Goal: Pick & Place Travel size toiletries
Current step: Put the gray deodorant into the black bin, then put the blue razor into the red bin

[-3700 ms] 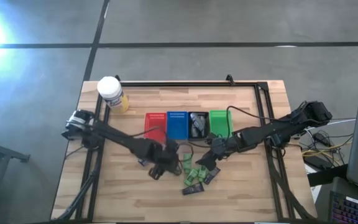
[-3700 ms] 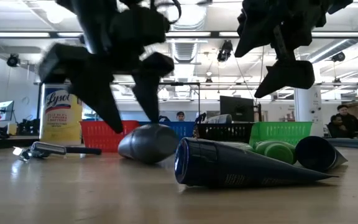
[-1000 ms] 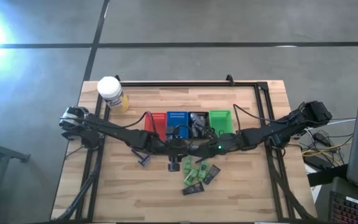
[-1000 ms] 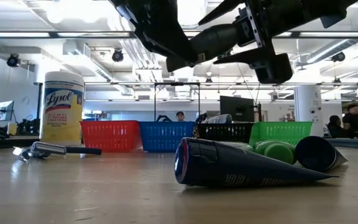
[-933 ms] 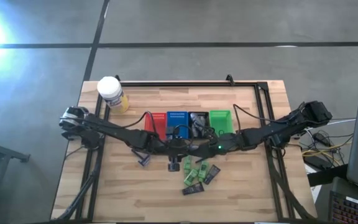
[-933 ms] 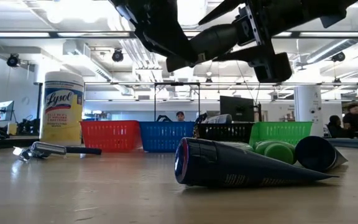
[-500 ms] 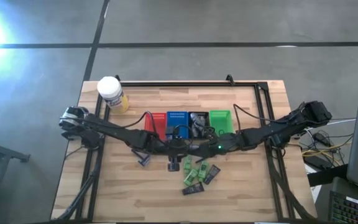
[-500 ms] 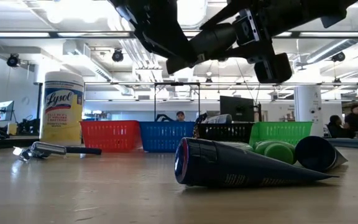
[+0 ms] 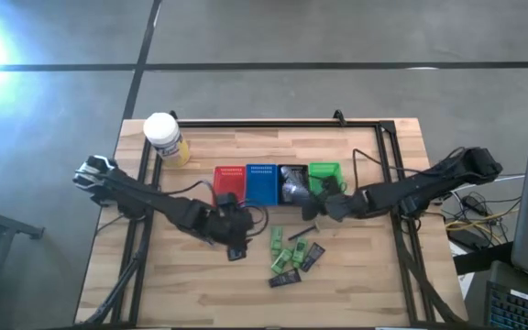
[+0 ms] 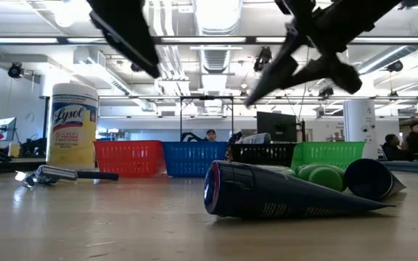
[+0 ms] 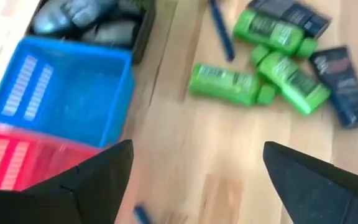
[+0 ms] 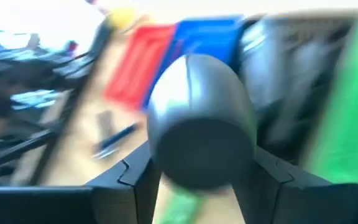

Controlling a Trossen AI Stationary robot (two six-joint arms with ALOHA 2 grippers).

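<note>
Grey oval plastic tube (image 12: pixel 197 118) clamped in right gripper (image 9: pixel 326 203), held beside the black slotted basket (image 9: pixel 291 183). Transport step; next: centre over that basket, release. Left gripper (image 11: pixel 194 180) empty, fingers apart, near the red basket (image 9: pixel 228 181).

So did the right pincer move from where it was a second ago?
Yes. The right pincer, shut on a grey tube, pulled back from the table's middle toward the green basket.
</note>
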